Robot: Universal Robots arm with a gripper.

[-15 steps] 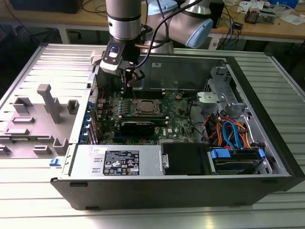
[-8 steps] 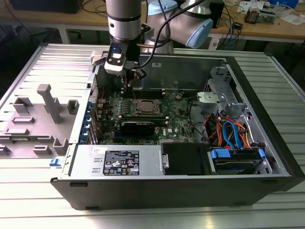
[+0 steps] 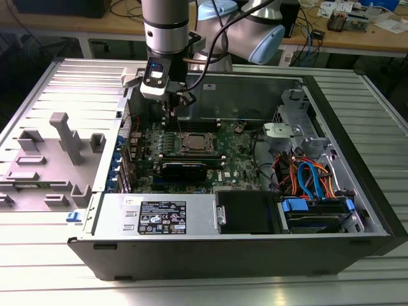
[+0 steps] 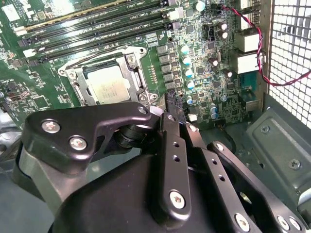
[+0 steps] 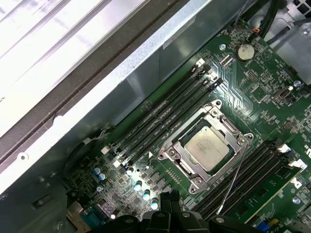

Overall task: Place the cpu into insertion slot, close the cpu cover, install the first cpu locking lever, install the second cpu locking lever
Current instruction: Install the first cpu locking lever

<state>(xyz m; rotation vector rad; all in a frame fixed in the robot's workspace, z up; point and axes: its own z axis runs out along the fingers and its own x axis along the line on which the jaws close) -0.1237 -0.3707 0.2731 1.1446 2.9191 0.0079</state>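
The cpu [image 5: 208,148] lies flat in the slot [image 5: 171,154] on the green board [image 3: 236,156], inside the open case [image 3: 223,261]. Its grey top shows through the window of the cover [image 5: 226,127]. The cover lies down over it as a silver frame on all four sides. A thin metal lever [image 5: 231,184] slants away from one corner of the frame and crosses over the memory slots [image 5: 160,116]; it does not lie along the frame. The gripper [image 3: 172,113] hangs above the board, near the slot and a little to the exterior view's left of it, and touches nothing. In both wrist views the jaws are brought together and hold nothing.
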